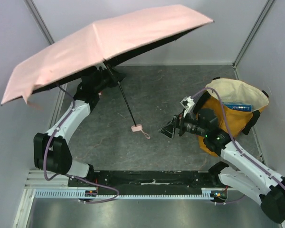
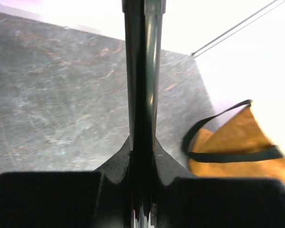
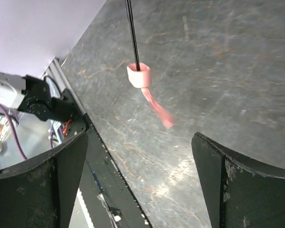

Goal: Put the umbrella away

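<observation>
The umbrella is open, its pale pink canopy (image 1: 99, 45) tilted high over the table's left side. Its thin black shaft (image 1: 126, 104) slants down to the small pink handle (image 1: 137, 127), which hangs with its wrist loop (image 1: 145, 135) well above the table. My left gripper (image 1: 103, 72) is shut on the shaft (image 2: 143, 71) just under the canopy, partly hidden by it. My right gripper (image 1: 167, 129) is open and empty, a little to the right of the handle. In the right wrist view the handle (image 3: 139, 75) and loop (image 3: 159, 108) hang ahead of the open fingers (image 3: 237, 185).
A mustard-yellow tote bag (image 1: 230, 102) with black straps stands open at the right, behind my right arm, with a blue item (image 1: 237, 107) inside. It also shows in the left wrist view (image 2: 237, 142). Grey walls enclose the table. A black rail (image 1: 152, 183) runs along the near edge.
</observation>
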You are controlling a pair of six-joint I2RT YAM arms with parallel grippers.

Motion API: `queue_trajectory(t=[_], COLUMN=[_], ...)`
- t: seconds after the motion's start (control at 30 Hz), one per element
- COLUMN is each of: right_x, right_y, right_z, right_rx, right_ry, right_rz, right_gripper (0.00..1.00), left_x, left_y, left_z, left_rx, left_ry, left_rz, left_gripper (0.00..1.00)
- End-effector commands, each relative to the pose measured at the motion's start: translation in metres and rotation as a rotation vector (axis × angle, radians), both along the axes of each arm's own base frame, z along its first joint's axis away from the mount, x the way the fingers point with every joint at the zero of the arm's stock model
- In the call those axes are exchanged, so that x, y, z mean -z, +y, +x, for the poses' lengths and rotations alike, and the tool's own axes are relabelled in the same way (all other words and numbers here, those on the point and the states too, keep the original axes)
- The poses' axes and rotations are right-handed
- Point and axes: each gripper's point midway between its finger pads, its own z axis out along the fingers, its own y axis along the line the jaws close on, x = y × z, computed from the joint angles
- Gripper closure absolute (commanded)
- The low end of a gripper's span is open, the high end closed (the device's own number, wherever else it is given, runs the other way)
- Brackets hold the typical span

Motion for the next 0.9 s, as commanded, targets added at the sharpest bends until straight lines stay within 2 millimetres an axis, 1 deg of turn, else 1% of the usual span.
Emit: queue_trajectory(t=[0.0,0.03,0.07,0.1,0.2,0.23,0.33,0.37,0.4,0.47,0.53,0.57,0.63,0.67,0.7,0.73,0.77,0.8,0.83,0.87], right_x=[-0.049,-0.055,-0.075,-0.081,-0.104,-0.112,-0.13,-0.131,-0.137,-0.137,-0.135,-0.133,-0.124,-0.117,-0.116,-0.113,-0.112,-0.108,-0.105,-0.098], right_y=[0.036,0.051,0.075,0.084,0.103,0.108,0.126,0.136,0.145,0.164,0.177,0.181,0.183,0.183,0.181,0.18,0.178,0.178,0.175,0.177], right_z=[0.011,0.006,0.01,0.01,0.011,0.009,-0.001,-0.008,-0.015,-0.027,-0.032,-0.032,-0.026,-0.022,-0.016,-0.012,-0.006,-0.002,0.007,0.012], right_rx=[0.045,0.032,0.052,0.057,0.06,0.054,0.011,-0.029,-0.067,-0.105,-0.116,-0.105,-0.033,0.017,0.082,0.135,0.197,0.245,0.32,0.348], right_ry=[-0.114,-0.123,-0.138,-0.133,-0.116,-0.124,-0.125,-0.126,-0.138,-0.132,-0.134,-0.136,-0.139,-0.146,-0.161,-0.172,-0.186,-0.203,-0.212,-0.211], right_rz=[0.047,0.041,0.04,0.043,0.113,0.149,0.246,0.256,0.268,0.263,0.252,0.239,0.187,0.143,0.104,0.064,0.031,-0.015,-0.067,-0.119], right_gripper=[0.04,0.04,0.03,0.03,0.03,0.03,0.04,0.05,0.06,0.1,0.17,0.23,0.36,0.44,0.49,0.5,0.54,0.63,0.74,0.84], left_x=[-0.117,-0.123,-0.131,-0.136,-0.14,-0.144,-0.15,-0.149,-0.159,-0.161,-0.162,-0.162,-0.159,-0.157,-0.152,-0.14,-0.13,-0.122,-0.115,-0.112], left_y=[-0.016,-0.018,-0.024,-0.028,-0.039,-0.041,-0.045,-0.048,-0.05,-0.052,-0.05,-0.049,-0.045,-0.042,-0.037,-0.031,-0.024,-0.016,-0.012,-0.009], left_z=[-0.042,-0.051,-0.07,-0.081,-0.109,-0.117,-0.136,-0.143,-0.149,-0.16,-0.165,-0.167,-0.167,-0.164,-0.16,-0.154,-0.147,-0.142,-0.14,-0.138], left_rx=[0.066,0.066,0.093,0.128,0.24,0.267,0.318,0.355,0.39,0.431,0.433,0.426,0.393,0.359,0.302,0.228,0.148,0.074,0.031,0.007], left_ry=[-0.099,-0.085,-0.063,-0.069,-0.093,-0.117,-0.156,-0.159,-0.207,-0.235,-0.252,-0.251,-0.223,-0.197,-0.157,-0.079,-0.012,0.048,0.089,0.108], left_rz=[-0.16,-0.16,-0.182,-0.193,-0.198,-0.198,-0.205,-0.21,-0.223,-0.238,-0.245,-0.252,-0.27,-0.278,-0.284,-0.295,-0.308,-0.317,-0.32,-0.32], left_gripper=[0.98,0.98,0.98,0.98,0.98,0.98,0.98,0.98,0.98,0.98,0.98,0.98,0.98,0.98,0.98,0.98,0.98,0.98,0.98,0.98])
